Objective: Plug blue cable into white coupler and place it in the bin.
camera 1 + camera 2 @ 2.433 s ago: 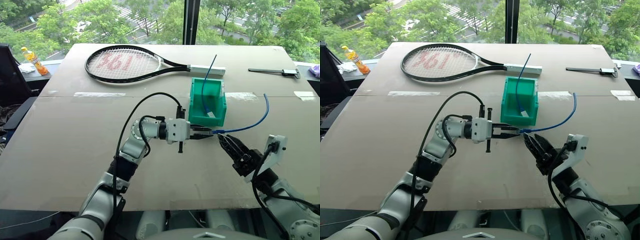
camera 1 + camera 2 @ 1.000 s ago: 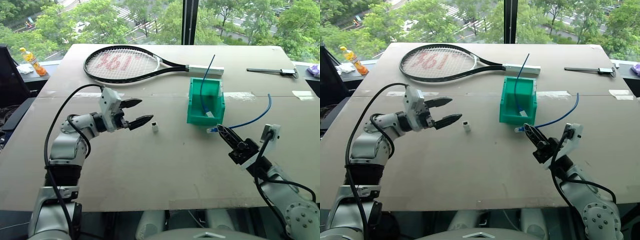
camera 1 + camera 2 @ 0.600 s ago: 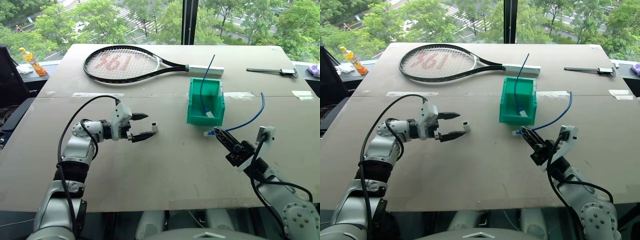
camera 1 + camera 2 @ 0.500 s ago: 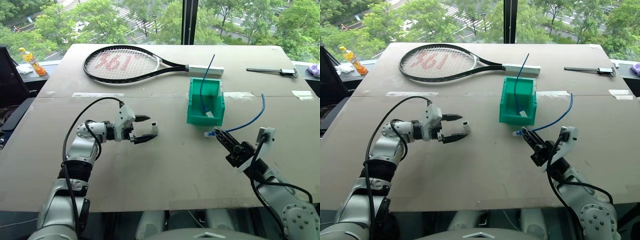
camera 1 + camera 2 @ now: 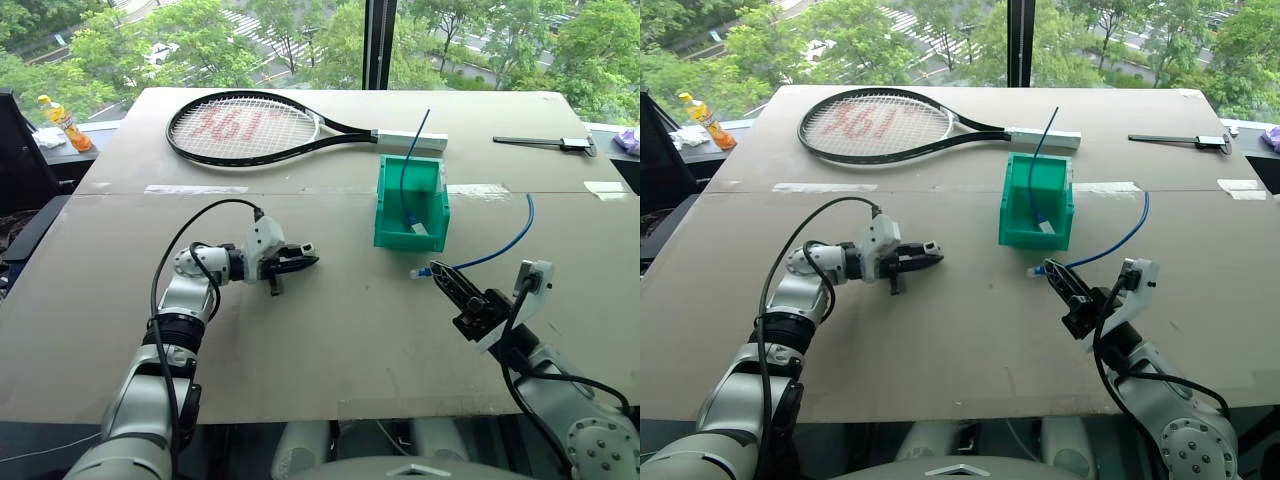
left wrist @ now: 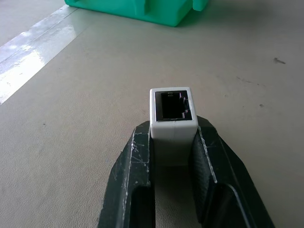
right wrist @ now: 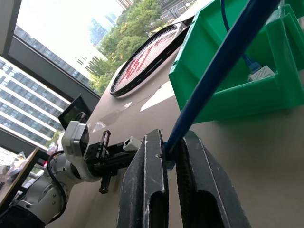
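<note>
The white coupler [image 6: 171, 114] is pinched between my left gripper's [image 5: 308, 258] two black fingers, its dark socket facing outward. It sits low over the table, left of the teal bin [image 5: 387, 215]. My right gripper [image 5: 446, 283] is shut on the blue cable [image 5: 505, 244] just behind its clear plug [image 5: 420, 271]. The plug points toward the left gripper. From the grip the cable arcs up and away to the right. In the right wrist view the cable [image 7: 223, 61] rises from between the shut fingers [image 7: 154, 180], in front of the bin [image 7: 223, 99].
Another blue cable [image 5: 412, 165] with a white block stands in the bin. A tennis racket [image 5: 250, 125] lies at the back left, a thin black tool [image 5: 550, 143] at the back right. An orange bottle [image 5: 65, 120] sits beyond the table's left edge.
My left gripper came down and to the right onto the coupler and shut on it. The right gripper has stayed in place with the cable.
</note>
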### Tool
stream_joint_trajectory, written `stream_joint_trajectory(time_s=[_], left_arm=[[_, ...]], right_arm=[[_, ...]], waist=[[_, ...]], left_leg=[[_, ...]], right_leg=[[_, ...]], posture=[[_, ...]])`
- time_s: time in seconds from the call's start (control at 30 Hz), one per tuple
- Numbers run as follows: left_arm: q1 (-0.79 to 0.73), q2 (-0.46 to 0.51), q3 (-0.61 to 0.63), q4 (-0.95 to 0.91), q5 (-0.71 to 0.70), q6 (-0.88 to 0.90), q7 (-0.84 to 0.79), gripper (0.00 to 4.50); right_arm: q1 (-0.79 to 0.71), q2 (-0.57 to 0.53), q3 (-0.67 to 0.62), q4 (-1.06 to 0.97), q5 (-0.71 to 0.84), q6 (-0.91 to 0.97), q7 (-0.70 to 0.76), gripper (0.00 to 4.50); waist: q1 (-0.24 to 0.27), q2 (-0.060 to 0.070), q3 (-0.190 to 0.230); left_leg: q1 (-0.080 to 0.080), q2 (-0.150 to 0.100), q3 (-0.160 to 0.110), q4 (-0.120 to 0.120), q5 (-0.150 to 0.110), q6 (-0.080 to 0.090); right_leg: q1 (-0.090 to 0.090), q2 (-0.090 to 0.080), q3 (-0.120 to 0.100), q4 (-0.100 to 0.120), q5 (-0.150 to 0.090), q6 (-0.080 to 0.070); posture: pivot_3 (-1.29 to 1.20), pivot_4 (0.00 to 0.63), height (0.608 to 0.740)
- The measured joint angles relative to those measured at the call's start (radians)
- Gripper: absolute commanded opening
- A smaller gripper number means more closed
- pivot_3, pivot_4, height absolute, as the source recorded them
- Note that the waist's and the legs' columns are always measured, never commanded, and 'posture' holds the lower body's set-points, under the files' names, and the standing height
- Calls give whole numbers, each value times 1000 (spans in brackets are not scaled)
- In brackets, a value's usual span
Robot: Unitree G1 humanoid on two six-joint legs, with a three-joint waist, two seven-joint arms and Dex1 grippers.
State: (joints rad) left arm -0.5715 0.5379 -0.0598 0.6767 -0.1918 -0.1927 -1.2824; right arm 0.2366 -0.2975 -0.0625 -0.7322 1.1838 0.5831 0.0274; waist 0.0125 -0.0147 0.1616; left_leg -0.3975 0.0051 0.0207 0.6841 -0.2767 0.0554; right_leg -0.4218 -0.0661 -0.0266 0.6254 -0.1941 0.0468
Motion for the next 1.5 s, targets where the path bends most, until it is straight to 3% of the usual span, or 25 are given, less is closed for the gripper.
stream_joint_trajectory(time_s=[0.23,0.3,0.63,1.0,1.5], left_arm=[[69,-29,-39,-247,-68,167,-74,366],[67,-73,-89,-312,-57,196,-59,366],[-4,-179,-227,-338,47,234,22,366],[-62,-201,-282,-182,122,110,39,366],[-72,-210,-282,-144,129,56,42,366]], right_arm=[[-70,-118,-17,0,-37,5,63,0],[-140,-230,-17,9,-76,33,131,0],[-423,-442,97,147,-270,99,433,0],[-711,-450,345,482,-673,-52,819,0],[-805,-362,397,598,-809,-85,1002,0]], waist=[[3,0,0],[2,0,0],[0,-1,0],[2,-1,0],[2,-1,0]], left_leg=[[0,0,0,1,0,0],[0,-1,0,1,0,0],[0,0,0,0,0,0],[-1,-1,-1,1,0,0],[0,-1,-1,2,0,0]], right_leg=[[0,-1,0,0,-1,-1],[0,-1,0,0,-1,-1],[0,2,0,0,0,0],[0,2,0,0,1,2],[0,1,0,0,2,2]], posture=[[0,150,740],[0,150,740],[0,150,740],[0,150,740],[0,150,740]])
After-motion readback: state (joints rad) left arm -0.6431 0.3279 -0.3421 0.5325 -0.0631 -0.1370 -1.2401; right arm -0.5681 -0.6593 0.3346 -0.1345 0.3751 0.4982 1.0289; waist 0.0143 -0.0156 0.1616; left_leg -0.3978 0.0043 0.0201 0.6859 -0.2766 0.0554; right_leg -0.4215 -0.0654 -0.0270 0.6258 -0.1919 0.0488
